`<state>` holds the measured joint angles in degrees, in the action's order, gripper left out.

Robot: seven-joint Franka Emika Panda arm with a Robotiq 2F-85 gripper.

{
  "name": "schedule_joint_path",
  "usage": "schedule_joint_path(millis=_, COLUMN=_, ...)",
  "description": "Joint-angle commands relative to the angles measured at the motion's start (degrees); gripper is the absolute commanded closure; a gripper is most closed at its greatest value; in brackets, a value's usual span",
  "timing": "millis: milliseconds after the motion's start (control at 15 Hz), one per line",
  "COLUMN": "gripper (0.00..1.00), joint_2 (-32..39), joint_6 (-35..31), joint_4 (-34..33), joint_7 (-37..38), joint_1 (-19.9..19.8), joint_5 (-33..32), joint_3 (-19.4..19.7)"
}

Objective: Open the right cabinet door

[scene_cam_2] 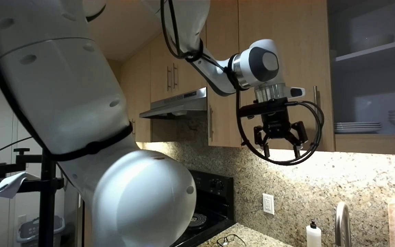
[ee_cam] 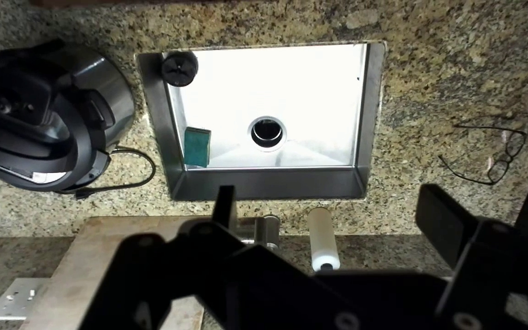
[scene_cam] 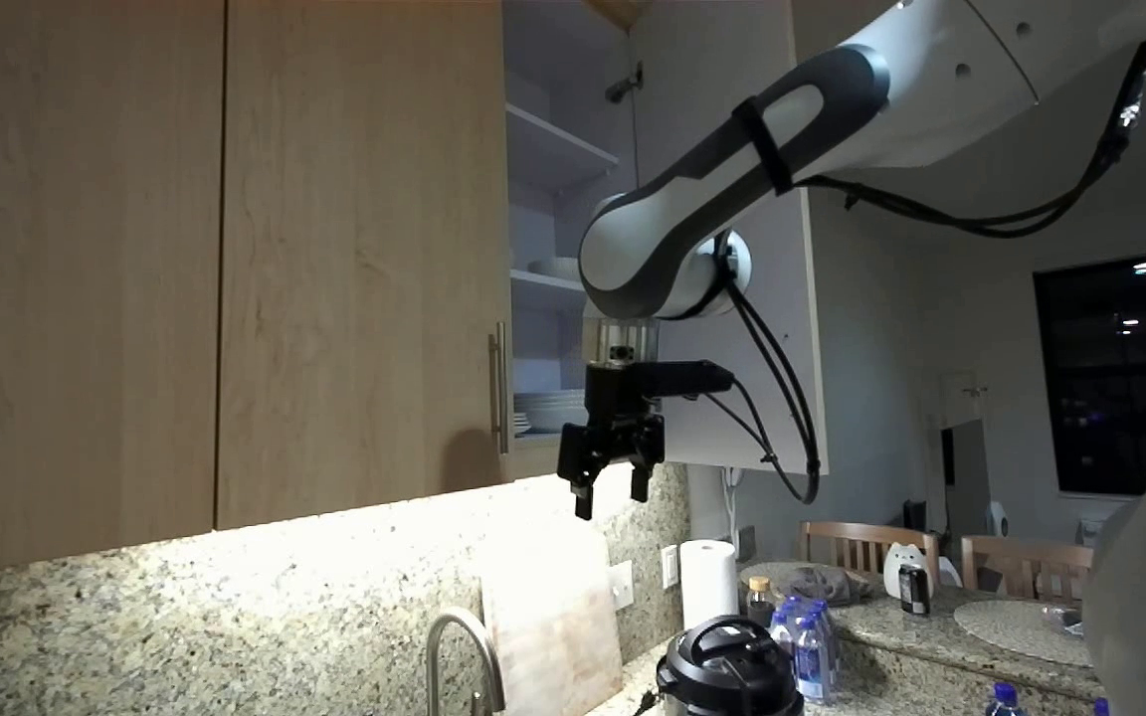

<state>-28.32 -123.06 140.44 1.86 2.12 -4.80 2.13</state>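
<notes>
The right cabinet door [scene_cam: 742, 408] stands swung open in an exterior view, its pale inner face and thin wood edge showing. Its outer face and silver handle are hidden. Behind the arm, the uncovered shelves [scene_cam: 558, 149] show plates and bowls. The matching door [scene_cam: 364, 249] with its handle [scene_cam: 503, 388] along its right edge is closed. My gripper [scene_cam: 612, 494] points down in front of the cabinet's lower edge, between the closed door's handle and the open door. It is open and empty in both exterior views [scene_cam_2: 282, 151] and in the wrist view [ee_cam: 330, 213].
Below are a sink [ee_cam: 371, 119], a faucet [scene_cam: 464, 646], a soap bottle [scene_cam_2: 313, 235], a leaning board [scene_cam: 548, 617] and a black pressure cooker [scene_cam: 729, 671]. A paper towel roll [scene_cam: 709, 582] and bottles [scene_cam: 810, 656] stand farther along. A range hood [scene_cam_2: 177, 103] hangs beyond the arm.
</notes>
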Motion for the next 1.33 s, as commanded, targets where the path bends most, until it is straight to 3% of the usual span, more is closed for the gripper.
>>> schedule_joint_path(millis=0, gripper=0.00, joint_2=-5.1, joint_6=2.2, joint_4=3.8, joint_7=1.4, joint_1=-2.1, joint_5=1.0, joint_3=-0.7)
schedule_joint_path(millis=667, gripper=0.00, joint_2=-10.9, joint_6=9.7, joint_4=4.4, joint_7=-0.2, joint_1=-5.8, joint_5=-0.8, joint_3=0.4)
schedule_joint_path(millis=1267, gripper=0.00, joint_2=-10.4, joint_6=9.1, joint_4=3.7, joint_7=0.0, joint_1=-6.4, joint_5=-1.4, joint_3=0.7)
